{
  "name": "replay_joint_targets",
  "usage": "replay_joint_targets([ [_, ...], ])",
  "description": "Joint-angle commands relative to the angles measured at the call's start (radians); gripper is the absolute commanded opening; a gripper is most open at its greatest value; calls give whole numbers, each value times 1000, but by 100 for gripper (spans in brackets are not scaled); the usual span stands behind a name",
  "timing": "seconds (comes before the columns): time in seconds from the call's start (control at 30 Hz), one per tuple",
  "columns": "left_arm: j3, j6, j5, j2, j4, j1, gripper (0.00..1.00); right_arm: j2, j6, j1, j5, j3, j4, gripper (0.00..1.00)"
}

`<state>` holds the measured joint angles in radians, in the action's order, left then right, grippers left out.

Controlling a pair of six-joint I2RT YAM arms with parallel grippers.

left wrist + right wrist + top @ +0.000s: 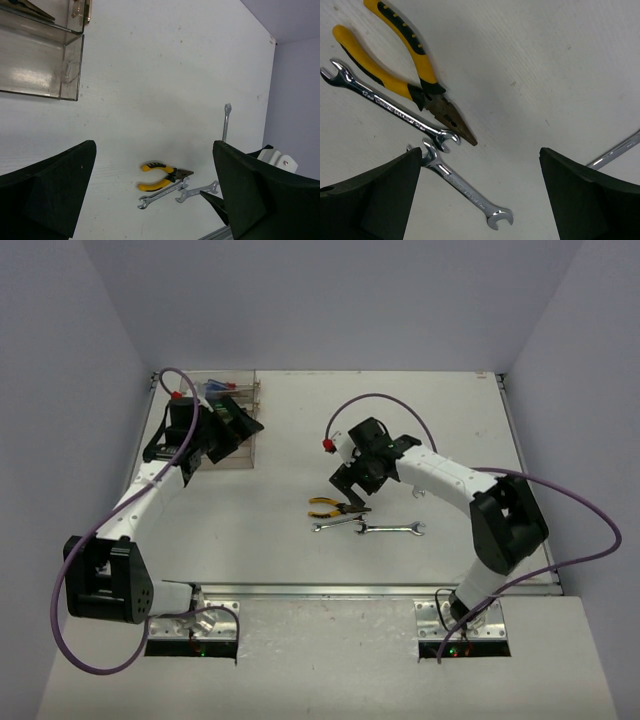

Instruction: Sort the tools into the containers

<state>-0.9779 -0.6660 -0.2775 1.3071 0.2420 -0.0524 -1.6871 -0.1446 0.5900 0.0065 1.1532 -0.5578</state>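
The right end effector (480,150) fills the foreground of its wrist view, spread wide and holding nothing, hanging just above the table (545,60). Just beyond its fingers lie yellow-handled needle-nose pliers (427,90) and two silver open-end wrenches. One (387,105) lies against the pliers' nose and the other (465,187) is just beside it. A third wrench (615,152) pokes out by the opposite finger.

All look rigid and fairly light. The wrenches are thin, slick and flat on the table, so a pinch across mid-shank seems best. The pliers' rubbery handles near the pivot should grip better.

The left end effector (232,425), equally wide and empty, hovers over the clear containers (248,445) at the far left, well apart from these tools.
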Motion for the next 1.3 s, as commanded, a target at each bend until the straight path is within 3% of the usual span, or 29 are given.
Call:
replay_joint_targets([
  [0.0,18,12,-7,-36,-43,-9,100,-70,-126,7,21,107,3,99],
  [0.23,40,-3,-24,-37,-65,-10,100,-218,-226,31,39,228,-44,86],
  [0.37,42,0,-23,-39,-64,-9,100,-283,-231,58,-60,283,-99,78],
  [0.6,54,8,-26,-38,-63,-10,100,-295,-199,106,-167,232,-5,77],
  [0.77,58,9,-32,-39,-64,-10,100,-372,-196,108,-95,233,73,60],
  [0.9,59,9,-35,-37,-68,-10,100,-418,-202,108,-100,261,82,57],
  [1.1,62,14,-38,-37,-70,-9,100,-462,-211,106,-122,266,58,36],
  [1.27,70,14,-39,-34,-78,-10,100,-450,-216,106,-81,253,69,8],
])
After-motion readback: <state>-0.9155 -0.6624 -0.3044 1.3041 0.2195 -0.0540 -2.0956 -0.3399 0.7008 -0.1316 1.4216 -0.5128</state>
